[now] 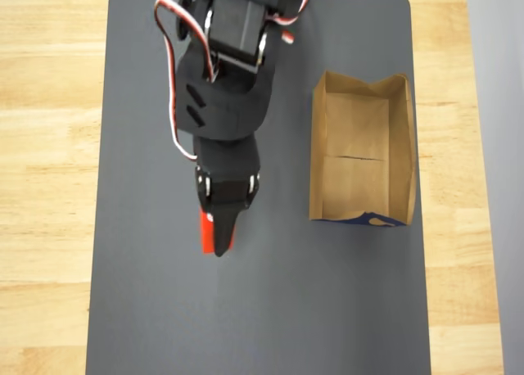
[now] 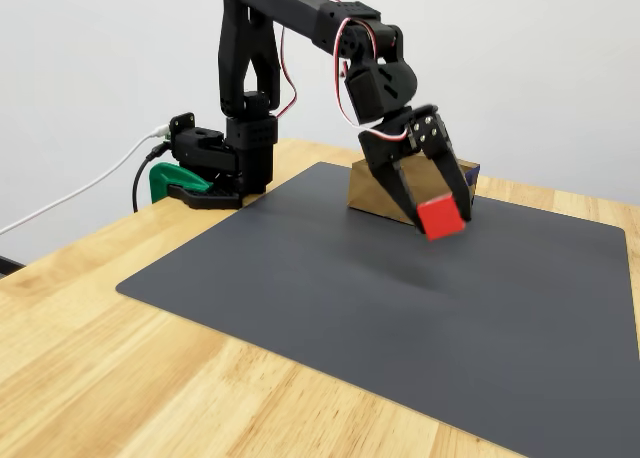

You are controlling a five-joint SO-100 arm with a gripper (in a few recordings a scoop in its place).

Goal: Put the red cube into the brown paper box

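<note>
The gripper (image 2: pixel 437 210) grips the cube (image 2: pixel 441 217) in the air above the dark mat (image 2: pixel 330 288), near the box (image 1: pixel 360 150), which stands on the mat.

Overhead view: cube (image 1: pixel 207 232) in jaws, left of box (image 1: pixel 362 152).

fingers (image 1: pixel 219 232) clamp red cube (image 1: pixel 210 232) | brown paper box (image 1: pixel 401 158) well right, on dark mat (image 1: pixel 327 309)
</note>
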